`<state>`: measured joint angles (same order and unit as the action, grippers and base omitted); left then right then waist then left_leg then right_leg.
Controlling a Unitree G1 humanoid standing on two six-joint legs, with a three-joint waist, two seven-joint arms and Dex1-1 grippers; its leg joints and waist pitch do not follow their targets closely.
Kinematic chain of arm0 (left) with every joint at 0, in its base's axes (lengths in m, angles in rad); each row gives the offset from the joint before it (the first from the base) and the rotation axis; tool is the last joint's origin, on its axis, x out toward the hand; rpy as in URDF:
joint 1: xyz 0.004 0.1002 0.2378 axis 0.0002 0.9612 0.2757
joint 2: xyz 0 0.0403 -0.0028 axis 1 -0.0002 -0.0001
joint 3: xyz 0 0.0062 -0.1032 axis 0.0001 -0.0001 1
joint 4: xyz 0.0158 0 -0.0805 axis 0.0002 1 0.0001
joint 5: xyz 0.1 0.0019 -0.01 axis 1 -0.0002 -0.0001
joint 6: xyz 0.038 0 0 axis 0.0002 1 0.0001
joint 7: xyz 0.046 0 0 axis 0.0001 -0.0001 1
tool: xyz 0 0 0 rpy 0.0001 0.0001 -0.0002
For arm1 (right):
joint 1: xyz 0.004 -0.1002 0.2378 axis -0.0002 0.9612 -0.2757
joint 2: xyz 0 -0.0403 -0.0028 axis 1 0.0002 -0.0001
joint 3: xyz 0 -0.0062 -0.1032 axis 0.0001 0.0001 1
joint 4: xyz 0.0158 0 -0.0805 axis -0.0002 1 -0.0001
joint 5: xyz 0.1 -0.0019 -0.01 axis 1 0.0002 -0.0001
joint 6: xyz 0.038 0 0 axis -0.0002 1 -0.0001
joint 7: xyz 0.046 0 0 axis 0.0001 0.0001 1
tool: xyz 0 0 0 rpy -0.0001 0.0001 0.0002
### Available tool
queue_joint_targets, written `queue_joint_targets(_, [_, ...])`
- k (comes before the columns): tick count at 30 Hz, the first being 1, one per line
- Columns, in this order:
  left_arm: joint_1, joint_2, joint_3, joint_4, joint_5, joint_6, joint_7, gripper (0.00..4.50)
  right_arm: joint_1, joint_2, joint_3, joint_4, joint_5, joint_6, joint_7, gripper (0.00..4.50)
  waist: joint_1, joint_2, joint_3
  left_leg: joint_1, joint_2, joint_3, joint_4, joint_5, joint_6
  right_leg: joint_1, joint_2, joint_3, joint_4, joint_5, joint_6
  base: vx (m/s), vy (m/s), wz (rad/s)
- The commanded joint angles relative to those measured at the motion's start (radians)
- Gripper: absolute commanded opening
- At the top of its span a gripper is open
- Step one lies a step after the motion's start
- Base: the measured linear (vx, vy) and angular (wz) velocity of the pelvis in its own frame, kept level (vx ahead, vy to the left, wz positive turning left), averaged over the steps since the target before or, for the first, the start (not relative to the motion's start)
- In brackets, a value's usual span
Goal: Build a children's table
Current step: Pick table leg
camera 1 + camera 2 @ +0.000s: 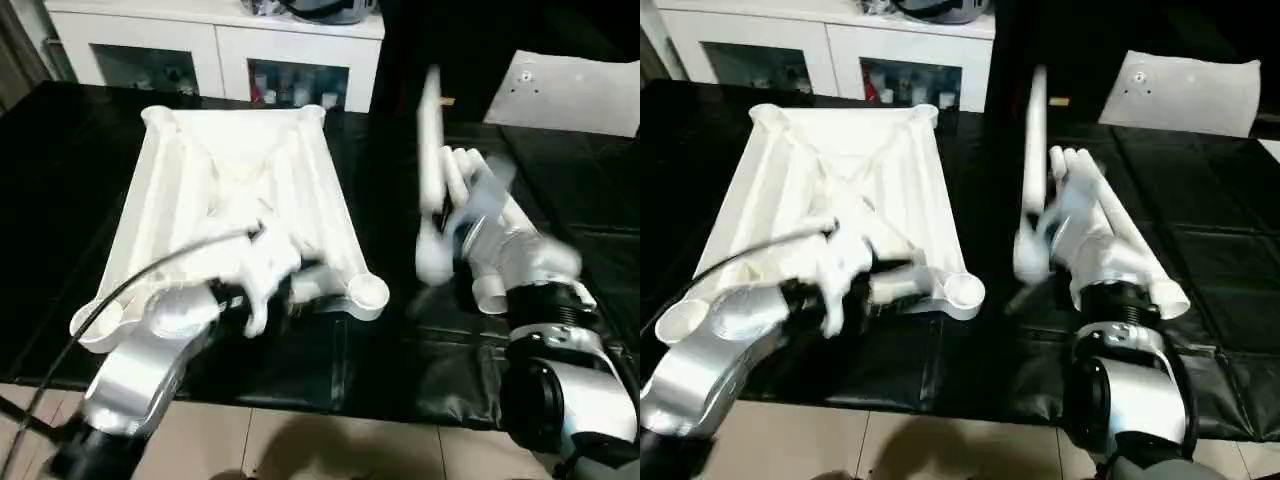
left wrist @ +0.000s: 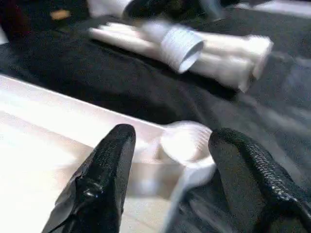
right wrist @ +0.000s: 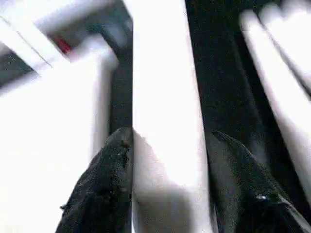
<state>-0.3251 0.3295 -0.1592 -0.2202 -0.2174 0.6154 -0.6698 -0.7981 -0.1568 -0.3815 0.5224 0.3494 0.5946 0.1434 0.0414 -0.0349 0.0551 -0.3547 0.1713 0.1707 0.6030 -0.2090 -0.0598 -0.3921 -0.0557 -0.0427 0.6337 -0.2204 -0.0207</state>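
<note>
White tabletop's corner socket [image 2: 187, 141] sits between left pincer [image 2: 170, 160] fingers

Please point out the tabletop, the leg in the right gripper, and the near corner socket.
tabletop [image 1: 240, 170]: left eye view, on its ribbed underside.
leg [image 3: 165, 121]: right wrist view, on its shaft between the fingers.
corner socket [image 2: 184, 143]: left wrist view, on its round opening.

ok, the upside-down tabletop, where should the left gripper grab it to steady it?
Grip the near rim of the tabletop beside the near right corner socket. The tabletop lies underside up, so the raised rim is a thin wall the fingers can straddle; the socket looks too wide. Come from the near edge, where the left gripper hovers open over that corner.
</note>
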Motion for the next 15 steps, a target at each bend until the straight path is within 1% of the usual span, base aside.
queue_joint_targets(1, [-0.029, -0.014, 0.035, 0.022, -0.019, 0.033, 0.036, 2.84, 0.03, 0.0, 0.022, -0.06, 0.02, -0.037, 0.049, 1.85, 0.005, 0.017, -0.069, 0.003, 0.044, -0.008, -0.058, -0.015, 0.024, 0.063, -0.069, 0.049, -0.053, 0.13, -0.252, 0.0, 0.0, 0.0])
queue_joint_targets(2, [-0.048, -0.03, 0.05, 0.035, -0.033, 0.031, 0.044, 3.11, 0.045, -0.002, 0.026, -0.08, 0.027, -0.039, 0.076, 1.85, 0.005, 0.015, -0.069, 0.003, 0.042, -0.007, -0.058, -0.018, 0.026, 0.064, -0.067, 0.049, -0.055, 0.119, -0.251, 0.0, 0.0, 0.0])
queue_joint_targets(3, [-0.063, -0.042, 0.064, 0.045, -0.045, 0.03, 0.05, 3.11, 0.056, -0.002, 0.027, -0.097, 0.038, -0.034, 0.099, 1.85, 0.006, 0.019, -0.069, 0.004, 0.044, -0.009, -0.059, -0.019, 0.024, 0.064, -0.069, 0.049, -0.055, 0.116, -0.254, 0.0, 0.0, 0.0])
queue_joint_targets(4, [-0.09, -0.061, 0.084, 0.061, -0.071, 0.021, 0.053, 3.18, 0.074, 0.002, 0.013, -0.129, 0.087, 0.005, 0.148, 1.85, 0.006, 0.016, -0.069, 0.001, 0.04, -0.007, -0.059, -0.023, 0.03, 0.068, -0.067, 0.05, -0.058, 0.118, -0.254, 0.0, 0.0, 0.0])
queue_joint_targets(5, [-0.104, -0.069, 0.094, 0.063, -0.091, 0.022, 0.048, 3.23, 0.088, 0.005, 0.014, -0.156, 0.115, 0.019, 0.186, 1.85, 0.009, 0.018, -0.07, 0.001, 0.043, -0.01, -0.059, -0.017, 0.036, 0.068, -0.068, 0.05, -0.057, 0.133, -0.259, 0.0, 0.0, 0.0])
queue_joint_targets(6, [-0.115, -0.077, 0.104, 0.063, -0.109, 0.026, 0.045, 3.48, 0.102, 0.009, 0.014, -0.183, 0.141, 0.028, 0.218, 1.85, 0.011, 0.02, -0.071, 0.001, 0.044, -0.011, -0.058, -0.016, 0.039, 0.069, -0.069, 0.049, -0.055, 0.14, -0.262, 0.0, 0.0, 0.0])
queue_joint_targets(7, [-0.152, -0.112, 0.138, 0.074, -0.14, 0.039, 0.075, 3.48, 0.153, 0.009, 0.041, -0.262, 0.183, 0.027, 0.311, 1.85, 0.012, 0.019, -0.072, 0.0, 0.045, -0.011, -0.058, -0.014, 0.044, 0.069, -0.071, 0.048, -0.054, 0.145, -0.267, 0.0, 0.0, 0.0])
queue_joint_targets(8, [-0.156, -0.116, 0.141, 0.076, -0.142, 0.041, 0.079, 3.55, 0.158, 0.008, 0.044, -0.269, 0.186, 0.027, 0.32, 1.85, 0.017, 0.017, -0.073, -0.001, 0.048, -0.012, -0.055, -0.001, 0.055, 0.071, -0.074, 0.05, -0.053, 0.172, -0.272, 0.0, 0.0, 0.0])
queue_joint_targets(9, [-0.186, -0.146, 0.171, 0.093, -0.157, 0.062, 0.116, 3.62, 0.199, 0.0, 0.076, -0.321, 0.203, 0.023, 0.385, 1.84, 0.018, 0.014, -0.072, -0.004, 0.047, -0.012, -0.057, 0.006, 0.064, 0.071, -0.074, 0.048, -0.053, 0.168, -0.278, 0.0, 0.0, 0.0])
queue_joint_targets(10, [-0.187, -0.146, 0.171, 0.093, -0.157, 0.062, 0.116, 3.62, 0.199, 0.0, 0.076, -0.322, 0.203, 0.023, 0.385, 1.84, 0.021, 0.015, -0.072, -0.002, 0.046, -0.011, -0.055, 0.004, 0.067, 0.071, -0.073, 0.048, -0.055, 0.163, -0.277, 0.0, 0.0, 0.0])
queue_joint_targets(11, [-0.2, -0.159, 0.185, 0.101, -0.169, 0.077, 0.126, 3.74, 0.215, -0.001, 0.086, -0.343, 0.215, 0.027, 0.408, 1.84, 0.022, 0.015, -0.07, -0.004, 0.046, -0.011, -0.055, 0.0, 0.07, 0.071, -0.076, 0.049, -0.057, 0.149, -0.277, 0.0, 0.0, 0.0])
queue_joint_targets(12, [-0.225, -0.182, 0.209, 0.114, -0.197, 0.087, 0.136, 3.87, 0.244, -0.004, 0.096, -0.379, 0.246, 0.039, 0.448, 1.84, 0.021, 0.01, -0.069, -0.004, 0.046, -0.01, -0.056, -0.005, 0.072, 0.072, -0.075, 0.048, -0.058, 0.134, -0.276, 0.0, 0.0, 0.0])
queue_joint_targets(13, [-0.245, -0.201, 0.229, 0.126, -0.221, 0.092, 0.144, 3.95, 0.267, -0.007, 0.102, -0.408, 0.273, 0.055, 0.48, 1.84, 0.025, 0.01, -0.067, -0.003, 0.048, -0.011, -0.057, -0.015, 0.072, 0.07, -0.077, 0.048, -0.062, 0.099, -0.272, 0.0, 0.0, 0.0])
queue_joint_targets(14, [-0.266, -0.221, 0.249, 0.136, -0.249, 0.096, 0.154, 4.01, 0.291, -0.011, 0.11, -0.435, 0.296, 0.069, 0.513, 1.84, 0.025, 0.004, -0.067, -0.004, 0.045, -0.009, -0.057, -0.019, 0.073, 0.072, -0.075, 0.048, -0.064, 0.087, -0.269, 0.0, 0.0, 0.0])
queue_joint_targets(15, [-0.278, -0.233, 0.261, 0.142, -0.266, 0.097, 0.16, 4.01, 0.305, -0.015, 0.114, -0.45, 0.31, 0.077, 0.532, 1.84, 0.03, 0.005, -0.068, -0.002, 0.049, -0.011, -0.056, -0.014, 0.076, 0.071, -0.078, 0.048, -0.064, 0.081, -0.269, 0.0, 0.0, 0.0])
